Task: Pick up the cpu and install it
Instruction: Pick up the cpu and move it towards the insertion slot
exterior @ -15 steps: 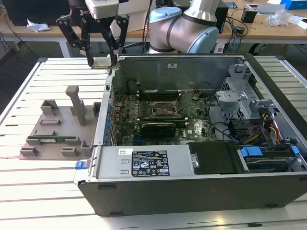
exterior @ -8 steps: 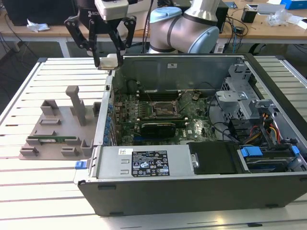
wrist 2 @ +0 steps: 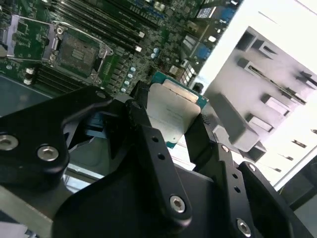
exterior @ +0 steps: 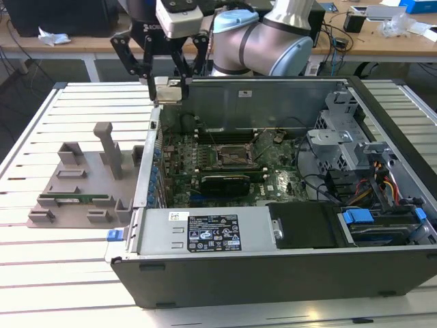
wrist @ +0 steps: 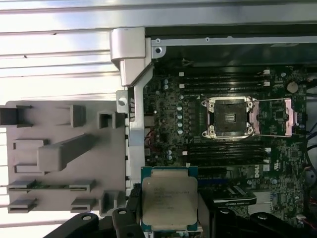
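The gripper is closed on the cpu, pinching its edges so it lies flat with the shiny top up. It hangs above the case's far corner, on the exterior view's left, well apart from the socket. The hold looks firm, I think.

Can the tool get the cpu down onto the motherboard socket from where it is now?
Probably yes. The tool holds the cpu over the edge of the open case. The socket lies uncovered, its cover plate swung aside, and nothing stands over it.
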Robot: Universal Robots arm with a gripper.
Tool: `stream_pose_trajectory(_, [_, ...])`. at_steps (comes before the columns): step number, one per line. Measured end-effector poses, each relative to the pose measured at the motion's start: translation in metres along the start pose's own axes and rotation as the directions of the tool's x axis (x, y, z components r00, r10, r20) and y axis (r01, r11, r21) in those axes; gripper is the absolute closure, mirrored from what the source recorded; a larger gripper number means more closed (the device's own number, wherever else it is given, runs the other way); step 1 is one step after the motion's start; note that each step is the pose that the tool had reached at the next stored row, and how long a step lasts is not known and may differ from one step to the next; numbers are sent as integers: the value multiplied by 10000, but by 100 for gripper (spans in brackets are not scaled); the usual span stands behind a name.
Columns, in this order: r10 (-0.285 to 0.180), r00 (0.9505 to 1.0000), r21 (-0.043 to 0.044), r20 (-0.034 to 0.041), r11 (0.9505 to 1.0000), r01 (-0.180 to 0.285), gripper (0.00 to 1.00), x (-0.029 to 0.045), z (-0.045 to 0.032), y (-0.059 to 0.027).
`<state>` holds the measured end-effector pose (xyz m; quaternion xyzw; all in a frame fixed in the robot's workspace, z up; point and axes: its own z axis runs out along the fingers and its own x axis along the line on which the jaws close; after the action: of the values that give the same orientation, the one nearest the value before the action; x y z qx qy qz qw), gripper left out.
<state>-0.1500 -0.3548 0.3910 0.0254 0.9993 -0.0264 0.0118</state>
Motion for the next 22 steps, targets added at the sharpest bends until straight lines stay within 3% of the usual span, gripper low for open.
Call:
stream_pose_trajectory(3, [2, 10000, 0, -13, 10000, -2, 46, -96, 32, 26])
stream_pose_trajectory(8, [-1, 10000, 1, -33, 10000, 1, 46, -321, 152, 87])
stream_pose_trajectory(12, [-1, 10000, 3, -41, 10000, 1, 46, -449, 236, 118])
stream_pose_trajectory(22, [-1, 10000, 1, -50, 10000, 1, 46, -683, 350, 201])
